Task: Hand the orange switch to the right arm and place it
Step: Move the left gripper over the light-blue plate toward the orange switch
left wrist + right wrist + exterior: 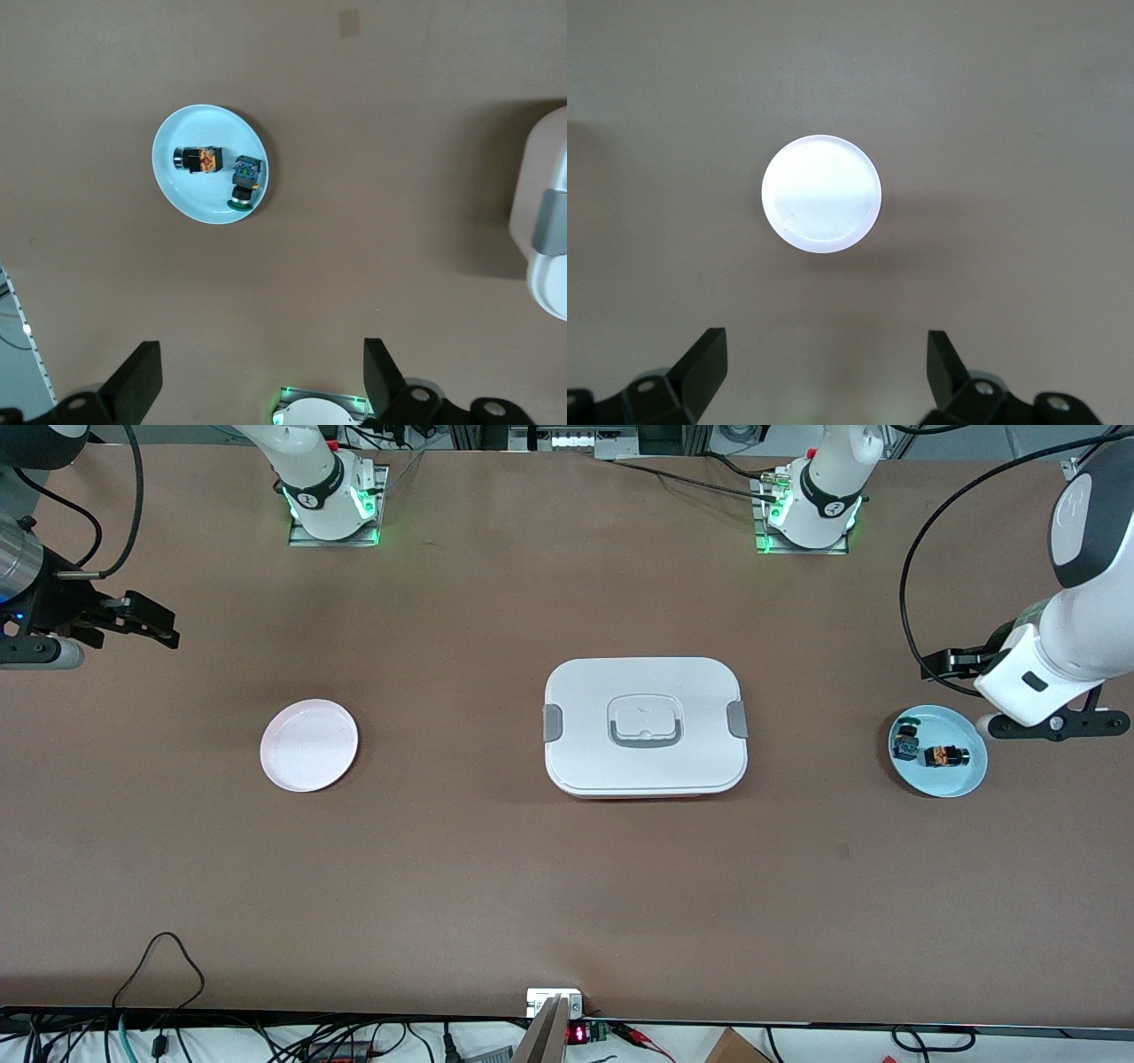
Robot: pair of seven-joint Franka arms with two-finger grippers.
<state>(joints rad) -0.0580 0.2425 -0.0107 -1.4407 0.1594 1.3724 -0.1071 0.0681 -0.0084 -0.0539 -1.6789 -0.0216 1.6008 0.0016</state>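
Observation:
The orange switch [944, 756] [198, 160] lies on its side in a light blue plate [961, 779] [190, 199] at the left arm's end of the table. A similar switch with blue-green parts [905, 742] [247, 173] lies beside it in the same plate. My left gripper [970, 695] [263, 354] hangs open and empty high over the table beside that plate. My right gripper [151, 620] [827, 345] is open and empty too, up over the right arm's end of the table, near a pale round plate [309, 745] [821, 194].
A white lidded box with grey clips [645, 726] [545, 221] stands in the middle of the table between the two plates. Both arm bases sit along the table edge farthest from the front camera. Cables run along the nearest edge.

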